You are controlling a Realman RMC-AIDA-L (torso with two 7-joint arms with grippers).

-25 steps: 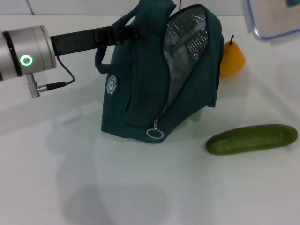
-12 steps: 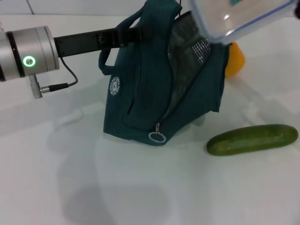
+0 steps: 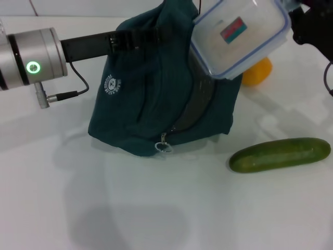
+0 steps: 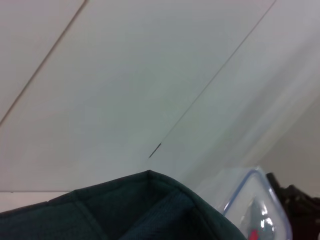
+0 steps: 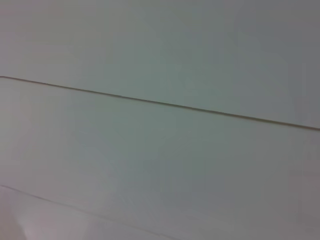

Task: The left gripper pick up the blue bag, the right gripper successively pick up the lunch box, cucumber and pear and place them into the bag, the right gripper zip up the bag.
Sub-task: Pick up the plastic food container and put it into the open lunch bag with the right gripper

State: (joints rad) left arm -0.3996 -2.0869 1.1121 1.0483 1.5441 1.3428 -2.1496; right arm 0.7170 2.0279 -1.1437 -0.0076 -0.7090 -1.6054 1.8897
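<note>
The blue bag (image 3: 151, 104) stands on the white table, its top lifted by my left gripper (image 3: 155, 37), which reaches in from the left and is shut on the bag's upper edge. The lunch box (image 3: 239, 36), clear with a blue rim and a red label, hangs tilted against the bag's open side, with my right gripper (image 3: 296, 22) shut on its far end. Behind the box, the yellow pear (image 3: 258, 73) is partly hidden. The green cucumber (image 3: 281, 154) lies on the table to the right of the bag. In the left wrist view the bag's rim (image 4: 150, 200) and the lunch box (image 4: 252, 210) show.
The silver left arm (image 3: 31, 60) with its cable spans the left side above the table (image 3: 130, 208). The right wrist view shows only a pale surface with a seam. The bag's zipper pull (image 3: 163, 146) hangs at its front bottom.
The lunch box has come down and to the left, from the top right corner onto the bag's opening. The bag has shifted and leaned to the left, and its silver lining is now covered.
</note>
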